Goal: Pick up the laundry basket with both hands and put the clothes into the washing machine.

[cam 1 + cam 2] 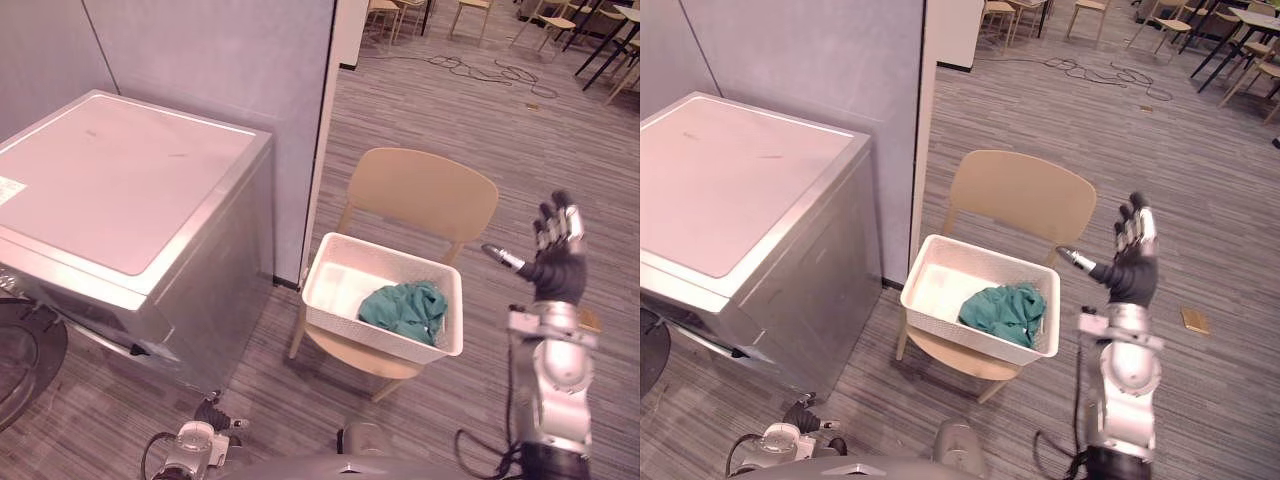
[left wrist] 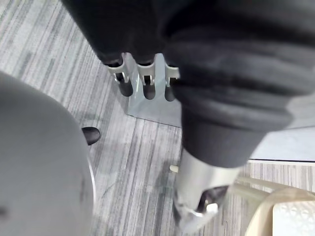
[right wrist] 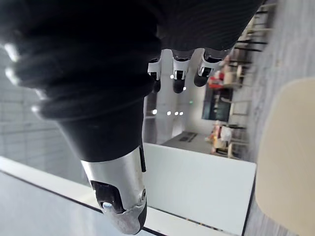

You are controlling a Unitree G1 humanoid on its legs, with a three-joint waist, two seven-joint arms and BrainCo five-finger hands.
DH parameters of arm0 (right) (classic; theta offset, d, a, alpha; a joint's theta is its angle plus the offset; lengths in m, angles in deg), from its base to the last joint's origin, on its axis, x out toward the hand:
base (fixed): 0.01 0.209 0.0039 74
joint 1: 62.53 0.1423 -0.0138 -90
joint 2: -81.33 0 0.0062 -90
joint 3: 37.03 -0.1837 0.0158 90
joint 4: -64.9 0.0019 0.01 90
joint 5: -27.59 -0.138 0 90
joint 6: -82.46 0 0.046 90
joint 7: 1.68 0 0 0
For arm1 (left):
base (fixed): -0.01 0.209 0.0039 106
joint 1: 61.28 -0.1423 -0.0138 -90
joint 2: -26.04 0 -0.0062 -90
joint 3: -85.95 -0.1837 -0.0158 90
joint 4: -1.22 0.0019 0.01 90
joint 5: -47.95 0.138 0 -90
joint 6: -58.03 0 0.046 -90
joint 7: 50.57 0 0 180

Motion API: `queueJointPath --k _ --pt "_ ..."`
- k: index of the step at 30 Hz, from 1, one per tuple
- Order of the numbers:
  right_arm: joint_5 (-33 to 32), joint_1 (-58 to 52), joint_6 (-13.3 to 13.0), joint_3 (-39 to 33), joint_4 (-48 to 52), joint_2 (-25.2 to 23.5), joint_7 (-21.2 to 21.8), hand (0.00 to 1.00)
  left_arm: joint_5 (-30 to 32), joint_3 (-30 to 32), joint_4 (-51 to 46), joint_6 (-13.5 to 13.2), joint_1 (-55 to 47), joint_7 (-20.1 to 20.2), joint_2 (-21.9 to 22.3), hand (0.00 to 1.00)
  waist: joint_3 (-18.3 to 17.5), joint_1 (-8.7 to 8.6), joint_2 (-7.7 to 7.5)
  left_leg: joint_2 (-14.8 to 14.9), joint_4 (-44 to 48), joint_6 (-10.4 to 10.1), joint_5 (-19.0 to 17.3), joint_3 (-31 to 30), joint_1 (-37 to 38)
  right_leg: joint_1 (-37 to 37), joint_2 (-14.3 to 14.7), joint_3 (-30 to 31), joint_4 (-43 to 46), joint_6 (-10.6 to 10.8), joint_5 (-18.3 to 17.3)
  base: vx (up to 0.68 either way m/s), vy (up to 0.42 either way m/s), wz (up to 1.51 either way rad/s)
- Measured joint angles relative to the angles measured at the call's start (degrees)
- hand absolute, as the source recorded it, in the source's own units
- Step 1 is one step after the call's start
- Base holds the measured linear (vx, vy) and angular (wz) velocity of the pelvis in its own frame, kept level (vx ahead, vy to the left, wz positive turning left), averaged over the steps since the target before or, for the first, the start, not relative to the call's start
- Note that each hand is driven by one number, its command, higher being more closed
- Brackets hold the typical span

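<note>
Left eye view: basket (image 1: 375,335) looks light, stiff, with soft clothes (image 1: 405,308) inside — take its 9 and 3 o'clock rims. Right hand (image 1: 556,258), left hand (image 2: 202,191) — both unclenched, empty.

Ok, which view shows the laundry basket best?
The left eye view: the whole white laundry basket sits on the beige chair, green clothes inside. The right eye view matches it. The left wrist view catches just a corner; the right wrist view gives the chair's edge instead.
</note>
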Motion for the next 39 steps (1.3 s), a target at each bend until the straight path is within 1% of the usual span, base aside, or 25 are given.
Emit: queueJointPath --k 1,2,3,5,6,7,9,10,12,14,16,18,20,21,22,23,24,27,28,30,31,34,35,37,39 --pt "1.84 0.86 0.18 -0.54 -0.66 3.42 1.57 0.0 -0.07 0.8 0.19 0.0 0.0 1.06 -0.97 0.0 -0.71 -0.35 -1.34 0.74 -0.23 -2.59 0.09 -1.02 0.73 1.57 -0.07 0.52 -3.79 5.22 3.8 0.09 -0.369 0.11" --pt "1.92 0.81 0.74 -0.94 -0.68 4.81 2.08 0.0 -0.13 1.29 0.26 0.04 -0.43 1.25 -0.48 0.0 -0.87 -0.52 -0.68 1.76 -0.71 -2.75 0.12 -1.93 1.17 1.97 1.31 -0.25 -4.29 4.65 3.23 0.13 -0.341 -0.07" --pt "1.92 1.21 1.39 -2.18 -0.69 7.47 3.08 0.0 -0.17 3.08 0.13 -0.08 -1.8 1.94 1.17 0.0 -2.63 0.0 2.3 4.83 -2.62 -3.61 0.88 -2.58 1.9 1.81 4.69 -0.91 -5.19 3.64 3.59 0.13 -0.225 -0.2" --pt "1.91 1.65 1.45 -2.69 -0.88 8.99 4.07 0.0 -0.22 5.09 0.21 -0.01 -2.74 2.27 2.27 0.0 -3.86 -0.09 4.22 6.68 -3.93 -3.6 1.47 -2.54 2.62 1.89 6.65 -1.45 -5.26 2.74 3.34 0.17 -0.216 -0.14" --pt "1.89 1.66 1.6 -2.68 -1.42 9.77 5.49 0.0 -0.45 6.92 0.21 -0.01 -3.03 2.49 2.59 0.0 -4.01 -0.25 4.36 7.58 -3.95 -4.21 2.39 -2.47 3.01 2.34 7.6 -2.22 -4.6 1.74 2.98 0.18 -0.181 0.19" --pt "2.65 1.65 2.24 -2.59 -1.83 9.84 6.68 0.0 -0.9 7.27 0.19 0.01 -3.32 2.73 2.57 0.0 -4.35 -0.64 4.12 8.16 -3.95 -4.21 2.39 -2.47 2.68 2.77 7.74 -3.41 -4.84 1.41 2.78 0.14 -0.118 0.27" --pt "4.17 1.62 2.57 -2.46 -2.78 9.88 8.34 0.0 -1.38 7.39 0.13 0.01 -3.71 3.29 2.59 0.0 -5.28 -0.95 3.66 8.32 -4.1 -4.23 2.4 -2.64 1.39 2.73 7.69 -4.8 -5.63 1.36 2.81 0.09 -0.021 0.38" --pt "4.17 1.57 2.71 -1.82 -3.02 9.87 8.98 0.0 -1.38 7.33 0.03 0.01 -3.78 3.52 2.46 0.0 -5.9 -1.06 3.73 8.19 -4.26 -4.36 2.37 -2.74 0.76 2.63 7.43 -5.3 -5.88 1.39 2.82 0.06 0.015 0.33" --pt "4.82 1.53 2.72 -0.21 -3.05 9.87 9.78 0.0 -1.32 6.99 0.04 0.01 -3.76 3.53 2.06 0.0 -6.28 -1.12 3.05 7.78 -4.27 -4.58 2.34 -3.17 -0.09 2.45 6.86 -5.88 -6.43 1.62 2.98 0.03 0.044 0.23" --pt "8.64 1.46 2.72 2.5 -3.46 9.9 10.85 0.0 -1.33 5.0 -0.09 0.01 -3.53 3.57 1.59 0.0 -6.39 -1.42 1.97 6.78 -4.24 -4.84 2.52 -4.26 -1.1 2.34 5.77 -6.47 -6.78 1.98 3.21 0.02 0.058 0.25" --pt "10.47 1.69 2.66 5.35 -5.35 10.24 11.11 0.0 -1.19 1.88 -0.07 0.03 -2.96 3.66 1.06 0.0 -6.28 -1.37 1.47 5.83 -3.96 -4.75 2.65 -4.4 -1.94 1.75 4.8 -6.46 -6.48 2.47 3.58 -0.01 0.063 0.1" --pt "12.75 2.35 2.65 9.9 -8.51 12.71 11.18 0.0 -1.07 -1.36 -0.09 0.03 -1.83 3.74 0.82 0.0 -4.8 -1.45 1.44 4.74 -3.54 -4.43 2.97 -4.79 -2.86 1.3 3.8 -6.38 -6.32 2.85 3.97 -0.07 0.064 0.1" --pt "16.37 6.84 2.46 18.89 -17.28 17.87 12.26 0.0 0.08 -5.09 -0.52 0.03 0.07 3.77 0.82 0.0 -1.92 -1.42 1.97 3.77 -1.99 -4.17 3.16 -4.9 -5.09 -0.36 2.91 -6.05 -6.49 3.05 5.19 -0.14 0.056 0.0" --pt "17.13 8.57 2.48 21.07 -20.0 19.15 12.56 0.0 0.11 -5.82 -0.61 0.03 0.68 3.82 0.81 0.0 -0.8 -1.43 2.23 3.68 -1.76 -4.08 3.23 -4.91 -5.5 -0.5 2.83 -6.03 -6.67 3.14 5.63 -0.17 0.037 0.02" --pt "19.7 12.05 2.52 24.96 -25.25 21.66 12.82 0.0 1.24 -7.1 -1.18 0.04 1.89 4.23 0.9 0.0 1.6 -1.32 2.83 3.52 -1.85 -3.91 3.91 -5.05 -6.06 -0.71 2.74 -6.03 -7.5 3.27 6.46 -0.2 0.016 0.03" --pt "22.61 14.98 2.63 27.48 -29.28 23.58 12.9 0.0 2.4 -8.28 -2.27 -0.01 2.68 4.52 1.11 0.0 3.21 -0.8 3.64 3.4 -2.02 -3.72 4.32 -5.04 -7.04 -1.79 2.67 -5.88 -7.82 3.24 7.03 -0.24 0.01 0.01" --pt "24.43 16.73 2.7 28.0 -30.97 24.48 12.96 0.0 2.78 -9.22 -2.44 -0.14 3.4 4.55 1.21 0.0 4.19 -0.34 4.32 3.38 -2.03 -4.1 4.63 -5.04 -8.06 -2.73 2.7 -5.77 -8.1 3.3 7.75 -0.19 0.001 -0.03" --pt "26.68 22.25 2.71 29.19 -34.68 27.04 12.44 0.0 2.83 -9.91 -3.64 -0.19 4.74 4.38 1.24 0.0 7.48 -0.01 5.65 3.38 -2.09 -3.78 5.92 -5.1 -9.99 -4.52 2.82 -5.49 -8.86 3.32 9.45 -0.13 -0.001 -0.03" --pt "26.67 22.93 2.71 29.38 -34.99 27.6 12.42 0.0 2.79 -9.91 -4.0 -0.2 4.94 4.3 1.21 0.0 8.28 0.04 5.72 3.38 -2.05 -3.87 5.97 -5.09 -10.02 -4.51 2.82 -5.44 -8.97 3.35 9.64 -0.09 0.005 -0.02" --pt "26.67 26.2 2.8 29.71 -39.35 28.1 11.93 0.0 2.73 -9.86 -4.47 -0.28 6.25 3.87 0.84 0.0 10.79 0.21 5.59 3.34 -1.3 -3.94 6.15 -5.23 -11.18 -5.17 2.81 -5.38 -9.3 3.4 10.02 -0.09 0.008 -0.01" --pt "26.71 26.94 3.12 29.93 -40.56 28.22 11.65 0.0 2.73 -9.78 -4.48 -0.29 6.63 3.65 0.8 0.0 11.17 0.38 5.54 3.31 -0.89 -3.94 6.15 -5.23 -11.94 -5.78 2.82 -5.25 -9.25 3.32 10.14 -0.08 0.009 -0.03" --pt "29.07 31.01 4.92 30.25 -45.98 28.38 9.94 0.0 2.14 -9.06 -4.53 -0.2 9.16 2.9 0.86 0.0 14.77 1.36 5.55 3.13 0.33 -3.66 6.39 -5.11 -13.57 -7.19 2.84 -4.65 -8.87 3.49 11.55 -0.06 0.007 -0.05" --pt "29.14 31.56 5.3 30.28 -46.6 28.37 8.73 0.0 2.05 -8.95 -4.57 -0.21 9.68 2.31 0.9 0.0 15.08 1.7 5.54 3.1 0.64 -3.42 6.64 -5.03 -14.78 -8.44 2.82 -4.54 -8.5 3.55 11.73 -0.05 0.002 -0.03" --pt "29.67 32.54 5.64 30.28 -47.65 28.26 7.84 0.0 1.5 -8.57 -4.67 -0.19 10.7 1.46 1.09 0.0 16.36 2.06 5.53 3.12 1.12 -3.52 6.92 -5.01 -15.53 -9.17 2.81 -4.53 -7.83 3.56 11.79 0.0 0.0 0.0" --pt "30.99 33.26 6.41 30.27 -47.65 27.26 6.72 0.0 0.74 -7.99 -5.25 -0.18 11.02 0.65 1.35 0.0 16.51 2.34 5.42 3.16 1.41 -3.52 6.97 -4.97 -16.31 -10.16 2.82 -4.54 -7.14 3.56 11.77 0.0 0.0 0.0"
